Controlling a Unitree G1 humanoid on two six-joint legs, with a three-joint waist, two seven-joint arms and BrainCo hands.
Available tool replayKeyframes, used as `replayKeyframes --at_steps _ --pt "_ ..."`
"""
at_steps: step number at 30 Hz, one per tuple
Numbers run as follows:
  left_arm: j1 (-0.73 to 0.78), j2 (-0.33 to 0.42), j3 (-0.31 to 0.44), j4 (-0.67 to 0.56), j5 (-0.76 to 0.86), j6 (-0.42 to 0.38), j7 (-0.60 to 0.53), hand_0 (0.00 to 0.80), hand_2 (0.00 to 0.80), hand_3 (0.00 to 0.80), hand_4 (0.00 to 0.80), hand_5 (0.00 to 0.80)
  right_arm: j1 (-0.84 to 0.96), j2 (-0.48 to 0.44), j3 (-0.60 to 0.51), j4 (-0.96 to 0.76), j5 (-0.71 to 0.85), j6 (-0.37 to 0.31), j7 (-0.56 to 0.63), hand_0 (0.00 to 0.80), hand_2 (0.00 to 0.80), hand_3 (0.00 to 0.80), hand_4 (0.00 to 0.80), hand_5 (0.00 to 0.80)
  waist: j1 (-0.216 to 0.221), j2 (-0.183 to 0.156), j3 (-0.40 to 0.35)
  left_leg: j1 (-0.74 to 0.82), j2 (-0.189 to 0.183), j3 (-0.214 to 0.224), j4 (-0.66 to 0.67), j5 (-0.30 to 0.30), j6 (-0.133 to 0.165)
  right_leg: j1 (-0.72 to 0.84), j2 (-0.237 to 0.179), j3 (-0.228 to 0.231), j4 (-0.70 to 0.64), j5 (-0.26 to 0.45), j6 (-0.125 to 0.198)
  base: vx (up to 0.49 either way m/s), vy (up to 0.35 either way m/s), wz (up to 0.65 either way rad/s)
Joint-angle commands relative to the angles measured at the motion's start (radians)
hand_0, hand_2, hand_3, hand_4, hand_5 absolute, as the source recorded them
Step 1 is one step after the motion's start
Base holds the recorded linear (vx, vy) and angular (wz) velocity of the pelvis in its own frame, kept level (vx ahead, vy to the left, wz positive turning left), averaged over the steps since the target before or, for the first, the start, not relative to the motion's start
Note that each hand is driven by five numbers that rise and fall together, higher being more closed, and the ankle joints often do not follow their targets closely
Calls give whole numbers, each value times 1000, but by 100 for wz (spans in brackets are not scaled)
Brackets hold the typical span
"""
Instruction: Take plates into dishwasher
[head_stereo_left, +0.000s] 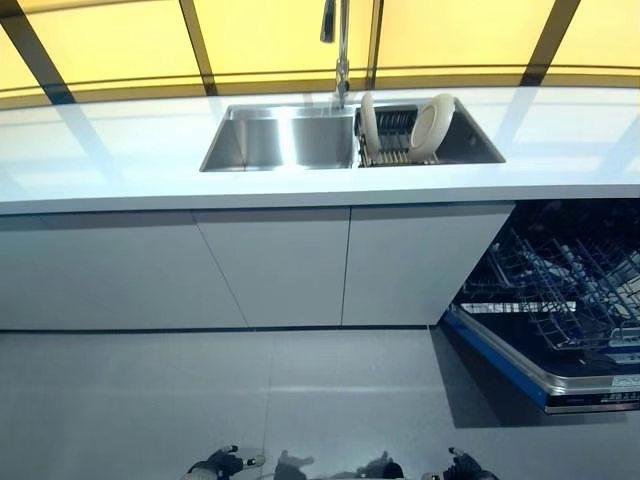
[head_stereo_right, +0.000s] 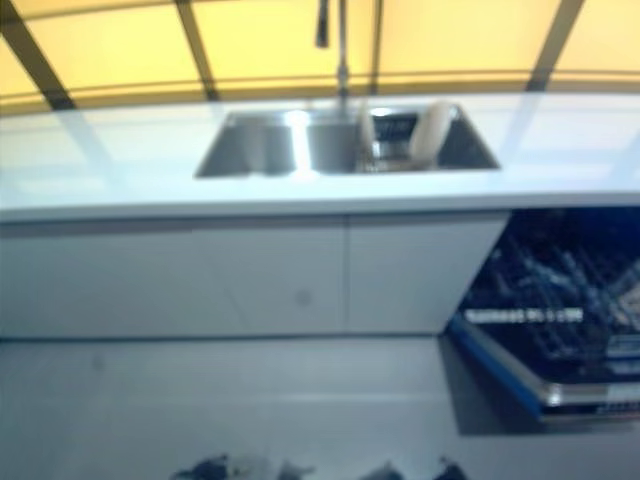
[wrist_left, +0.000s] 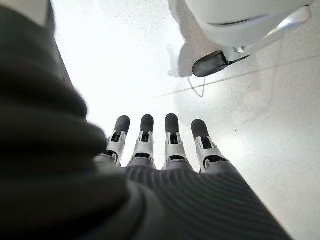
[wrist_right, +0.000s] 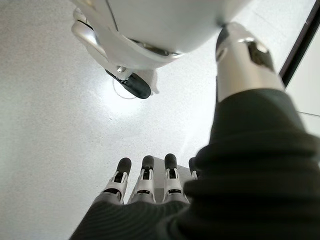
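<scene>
Standing plates (head_stereo_left: 432, 125) beside sink rim (head_stereo_left: 430, 163)

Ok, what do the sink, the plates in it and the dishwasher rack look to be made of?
Sink: brushed stainless steel by the look, grey with soft streaked reflections. Plates: probably glazed ceramic, though plastic is possible; cream-white, smooth, standing on edge in a drying rack. Dishwasher rack: thin wire grid, seemingly coated metal, pale against the dark interior.
</scene>
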Motion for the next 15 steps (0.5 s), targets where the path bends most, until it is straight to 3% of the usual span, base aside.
replayKeyframes --at_steps 1,7,15 --pt "-39 14 18 61 5 12 18 0 0 0 0 0 -40 9 48 62 -51 3 29 0 0 0 0 0 2 -37 27 -28 -102 -2 11 -19 80 36 74 -7 73 -115 -22 0 0 0" --pt "-26 7 48 75 -29 1 0 0 0 0 0 0 -45 20 24 77 27 22 44 0 0 0 0 0 10 -45 20 -13 -100 0 13 -27 85 50 75 -14 74 -121 -26 0 0 0" --pt "-20 11 51 75 -27 2 14 0 0 0 0 0 -43 20 20 77 3 25 51 0 0 0 0 0 16 -50 7 -4 -97 -5 11 -29 84 60 79 -25 84 -132 -29 1 -13 0"
